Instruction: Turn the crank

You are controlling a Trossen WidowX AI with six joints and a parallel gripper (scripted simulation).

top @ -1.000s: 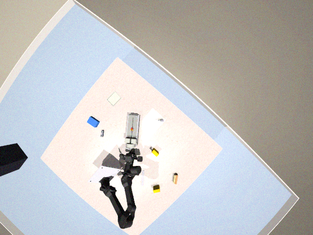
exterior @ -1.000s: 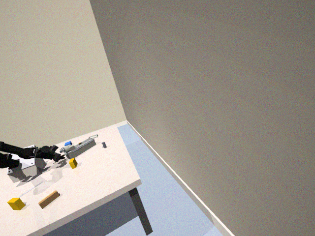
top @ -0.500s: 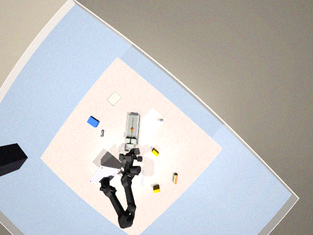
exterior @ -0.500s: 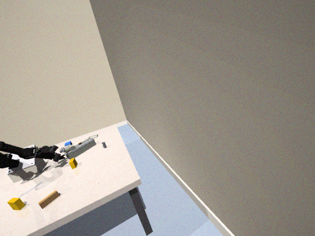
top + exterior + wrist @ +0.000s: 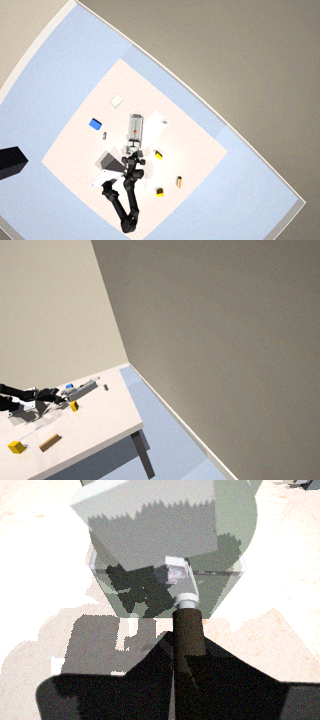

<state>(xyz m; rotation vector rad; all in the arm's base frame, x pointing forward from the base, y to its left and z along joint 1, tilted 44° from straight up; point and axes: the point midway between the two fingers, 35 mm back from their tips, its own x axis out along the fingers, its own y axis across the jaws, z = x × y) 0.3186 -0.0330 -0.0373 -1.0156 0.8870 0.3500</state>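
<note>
My gripper point(image 5: 134, 154) point(image 5: 63, 400) point(image 5: 182, 637) is closed on the crank's dark handle point(image 5: 188, 630), at the near end of the grey slide machine point(image 5: 139, 129) point(image 5: 86, 390); a yellow block point(image 5: 158, 155) point(image 5: 74, 406) stands near it, a blue block point(image 5: 95, 124) point(image 5: 69, 386) well apart on its other side

"What is the crank handle point(image 5: 188, 632) looking like, at six o'clock in the wrist view?"
"It's showing a matt, dark brown surface, smooth as plastic, while the pale collar point(image 5: 186, 600) at its twelve o'clock end is gleaming like metal."
"And the gripper point(image 5: 133, 152) point(image 5: 64, 397) point(image 5: 182, 637)?"
"Its black fingers are looking matt and smooth."
"Anything wooden?"
"The brown block point(image 5: 179, 182) point(image 5: 50, 442), toward five o'clock from the machine point(image 5: 139, 129) point(image 5: 84, 392) in the top view, is resembling plain wood; the machine's grey housing is appearing smooth."
</note>
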